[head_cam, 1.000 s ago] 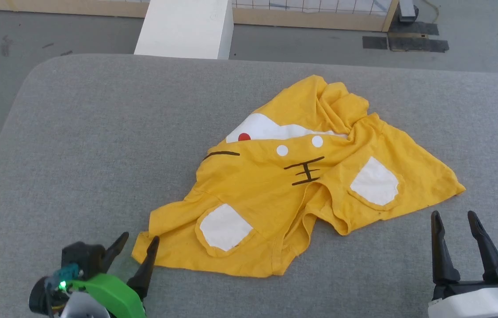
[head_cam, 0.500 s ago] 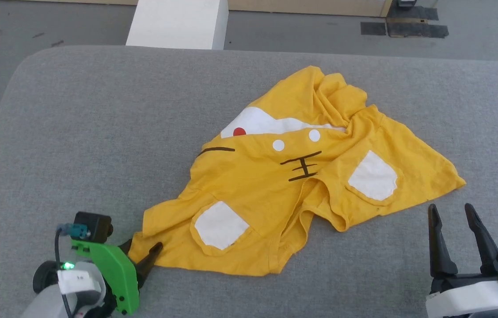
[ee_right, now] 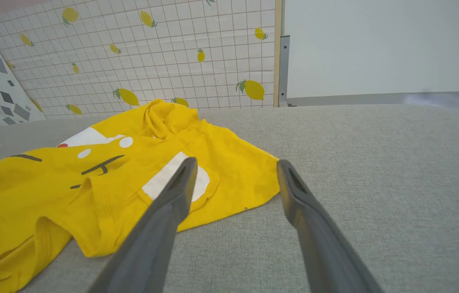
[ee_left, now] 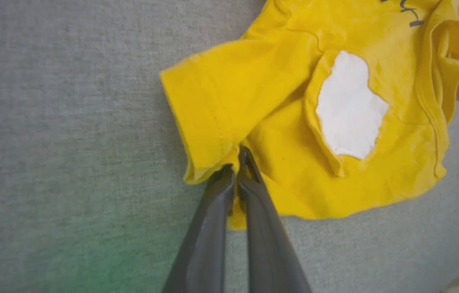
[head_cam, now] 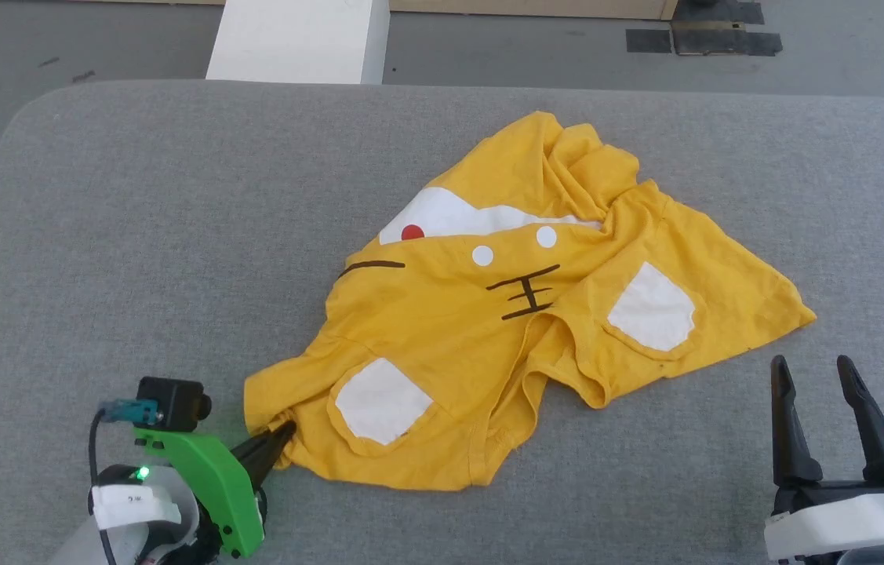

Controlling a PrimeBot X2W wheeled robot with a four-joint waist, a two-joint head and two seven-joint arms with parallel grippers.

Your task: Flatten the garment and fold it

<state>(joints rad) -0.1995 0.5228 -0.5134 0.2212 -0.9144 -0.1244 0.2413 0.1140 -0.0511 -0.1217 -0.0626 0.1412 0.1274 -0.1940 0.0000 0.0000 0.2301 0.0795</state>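
Your yellow T-shirt [head_cam: 520, 314] lies crumpled on the grey padded surface [head_cam: 159, 235], a little right of its middle, with the cartoon print facing up. Your left gripper [head_cam: 285, 431] is at the shirt's near left corner. Its two dark fingers are clenched on a bunched edge of the cloth, and yellow fabric shows between them in the left wrist view. Your right gripper [head_cam: 810, 365] is near the shirt's near right corner, fingers spread apart, grasping nothing and clear of the cloth.
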